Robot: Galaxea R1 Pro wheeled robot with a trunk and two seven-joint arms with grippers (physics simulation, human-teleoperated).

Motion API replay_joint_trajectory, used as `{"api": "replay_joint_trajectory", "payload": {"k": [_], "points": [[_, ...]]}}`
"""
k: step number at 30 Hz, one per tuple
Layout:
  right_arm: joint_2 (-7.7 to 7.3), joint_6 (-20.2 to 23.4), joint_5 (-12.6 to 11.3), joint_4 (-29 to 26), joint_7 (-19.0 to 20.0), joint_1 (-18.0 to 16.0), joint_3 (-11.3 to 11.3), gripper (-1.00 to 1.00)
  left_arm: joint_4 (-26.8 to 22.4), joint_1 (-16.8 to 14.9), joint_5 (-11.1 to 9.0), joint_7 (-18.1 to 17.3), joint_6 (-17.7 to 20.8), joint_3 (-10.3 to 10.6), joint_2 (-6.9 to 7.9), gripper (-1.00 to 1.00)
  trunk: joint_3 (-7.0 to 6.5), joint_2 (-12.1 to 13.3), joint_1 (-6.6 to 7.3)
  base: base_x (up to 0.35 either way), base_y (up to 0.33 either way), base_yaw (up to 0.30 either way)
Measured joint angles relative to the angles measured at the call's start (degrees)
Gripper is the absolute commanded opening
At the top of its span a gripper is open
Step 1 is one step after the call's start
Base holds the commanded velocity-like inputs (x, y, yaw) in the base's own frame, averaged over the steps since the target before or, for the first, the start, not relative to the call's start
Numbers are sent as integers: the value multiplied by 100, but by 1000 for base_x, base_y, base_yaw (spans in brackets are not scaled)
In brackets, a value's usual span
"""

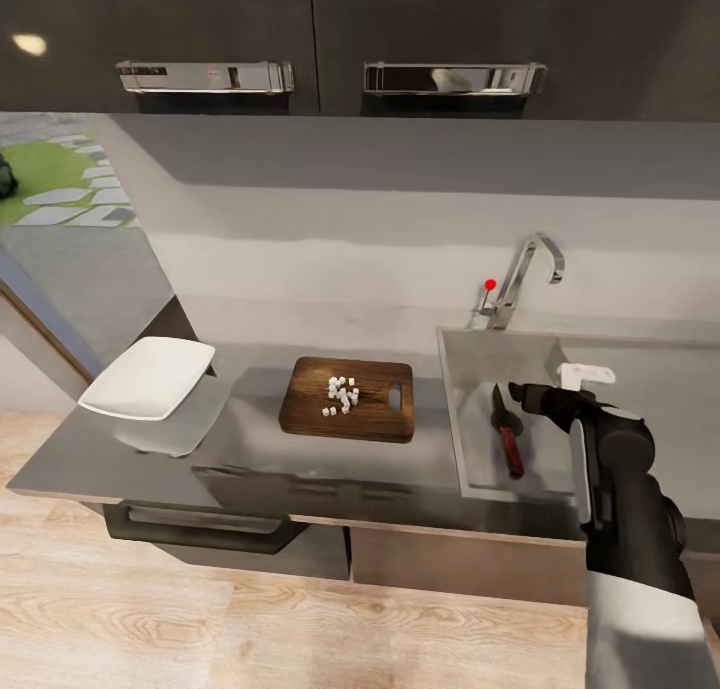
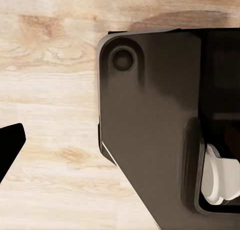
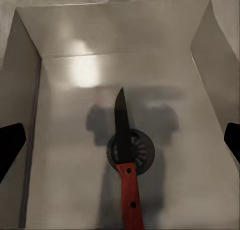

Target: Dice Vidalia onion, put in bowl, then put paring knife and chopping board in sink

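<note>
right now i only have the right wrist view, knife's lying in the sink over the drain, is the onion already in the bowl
Observer: No. The head view shows the diced onion on the chopping board, a small heap of pale bits.
Operator: and the bowl, where's it sitting
Observer: The bowl is on the countertop near its left end, left of the board, upright, and looks empty.
Operator: ok is my right gripper clear of the knife
Observer: Yes. The right gripper hangs over the sink, and the paring knife lies loose on the sink floor.
</note>
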State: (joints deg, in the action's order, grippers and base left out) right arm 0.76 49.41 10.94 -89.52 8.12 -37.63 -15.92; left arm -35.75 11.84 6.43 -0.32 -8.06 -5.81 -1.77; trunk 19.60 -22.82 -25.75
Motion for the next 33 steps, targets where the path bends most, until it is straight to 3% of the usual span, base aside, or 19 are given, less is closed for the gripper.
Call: {"api": "replay_joint_trajectory", "payload": {"k": [4,9,33], "points": [[104,115,4,-162,7,6,-2,100,11,0,0,0,0,4,6,100,0,0,0,0,0,0],[129,132,5,-173,8,8,-1,100,10,1,0,0,1,2,7,100,0,1,0,0,120,0],[129,124,25,-135,238,17,-6,100,22,1,0,0,2,1,5,100,0,1,0,0,296,0]]}}
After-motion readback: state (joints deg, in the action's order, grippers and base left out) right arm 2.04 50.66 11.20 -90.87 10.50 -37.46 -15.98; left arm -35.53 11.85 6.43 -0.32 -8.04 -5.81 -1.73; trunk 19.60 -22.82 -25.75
